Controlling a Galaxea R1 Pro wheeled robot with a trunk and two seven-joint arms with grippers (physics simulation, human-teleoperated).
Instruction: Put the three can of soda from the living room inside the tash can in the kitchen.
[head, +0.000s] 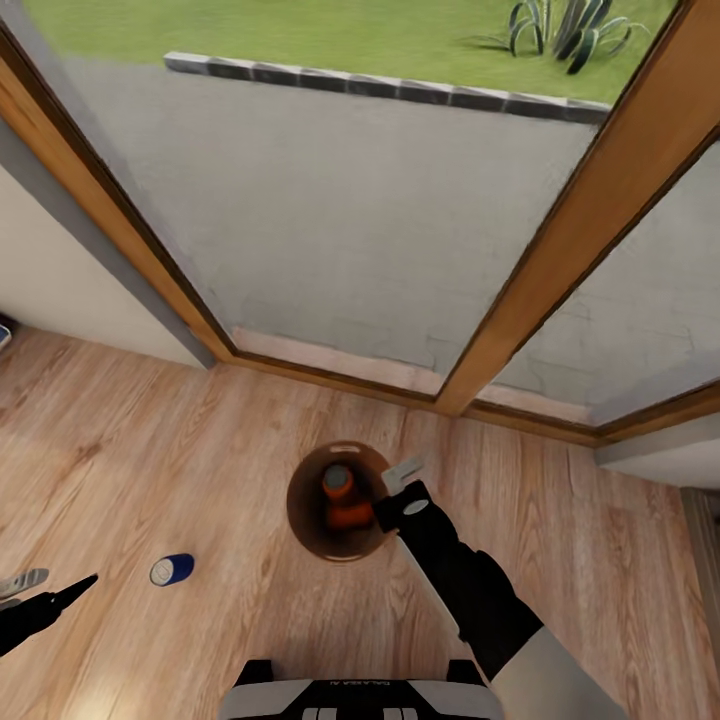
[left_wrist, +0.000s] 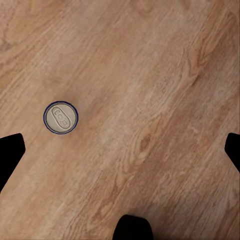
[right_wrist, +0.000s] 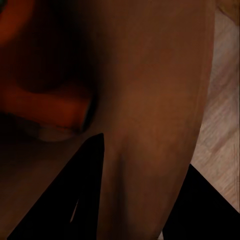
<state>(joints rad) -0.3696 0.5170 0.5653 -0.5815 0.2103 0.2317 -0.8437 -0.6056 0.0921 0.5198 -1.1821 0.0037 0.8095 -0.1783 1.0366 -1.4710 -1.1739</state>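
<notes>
1. Right gripper (head: 400, 492) at the trash can (head: 300, 520) rim, one finger inside against the brown wall – jaw state: cannot tell.
2. Two orange cans (head: 343, 500) in the bin.
3. Left gripper (head: 40, 590) low, fingers apart; blue can (head: 172, 570) upright on the plank floor (head: 150, 450) nearby.
4. Wood-framed glass doors (head: 520, 290) ahead – patio, lawn beyond.

No text, label or number is clear enough to read.

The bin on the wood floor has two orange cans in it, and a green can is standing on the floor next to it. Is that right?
Almost. The can on the floor is dark blue, not green, as the head view shows. The bin does hold two orange cans, and the right gripper is at its rim.
</notes>
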